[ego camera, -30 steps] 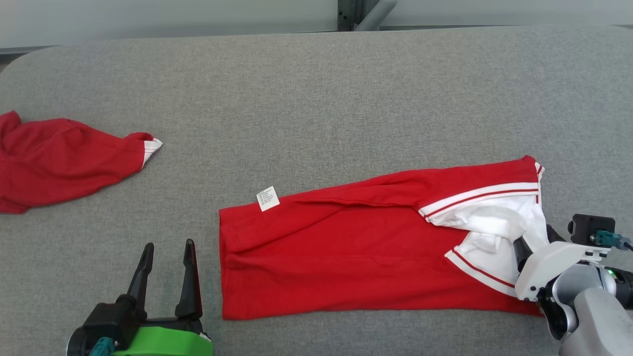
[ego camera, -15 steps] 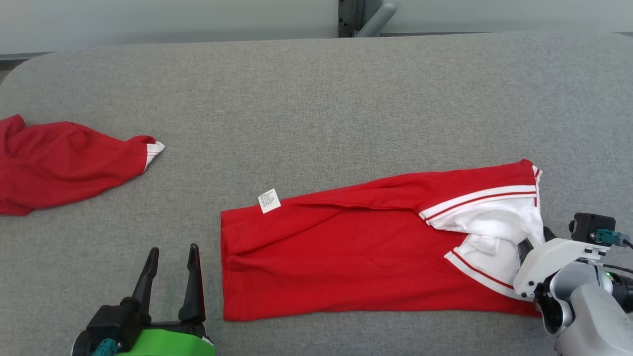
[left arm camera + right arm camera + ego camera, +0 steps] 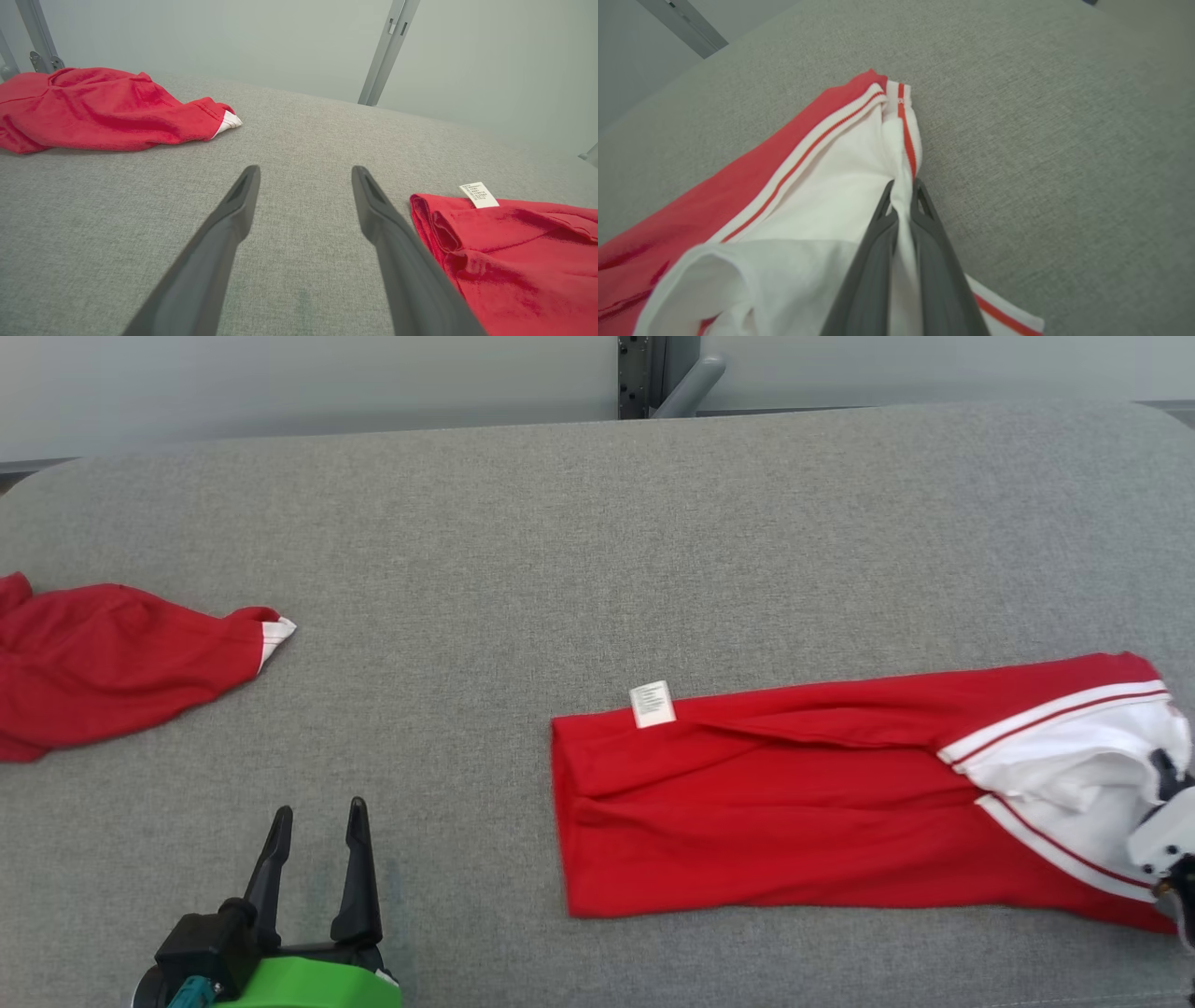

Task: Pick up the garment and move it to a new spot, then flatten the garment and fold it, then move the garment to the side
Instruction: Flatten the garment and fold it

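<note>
The folded red garment [image 3: 766, 821] lies flat in the lower right of the head view as a long, narrow band. Its care label [image 3: 652, 703] sticks out at the upper left corner, and its white striped end [image 3: 1064, 765] reaches the frame's right edge. From this lay, the flattening looks finished, though the white end is a little rumpled; the long band has still to be folded shorter.

The right hand [image 3: 903, 200] is pinched tight on a ridge of that white fabric, which runs between its two dark fingers in the right wrist view. I judge this to be the grip for the next fold, taking the white end over to the left onto the band. That fold and the carry to the side are not yet done.

The left hand [image 3: 318, 808] sits at the lower left with its fingers spread wide and nothing between them, resting apart from the garment's near edge. A second red garment [image 3: 112, 663] lies crumpled at the left edge of the grey surface [image 3: 560, 523], well apart.
</note>
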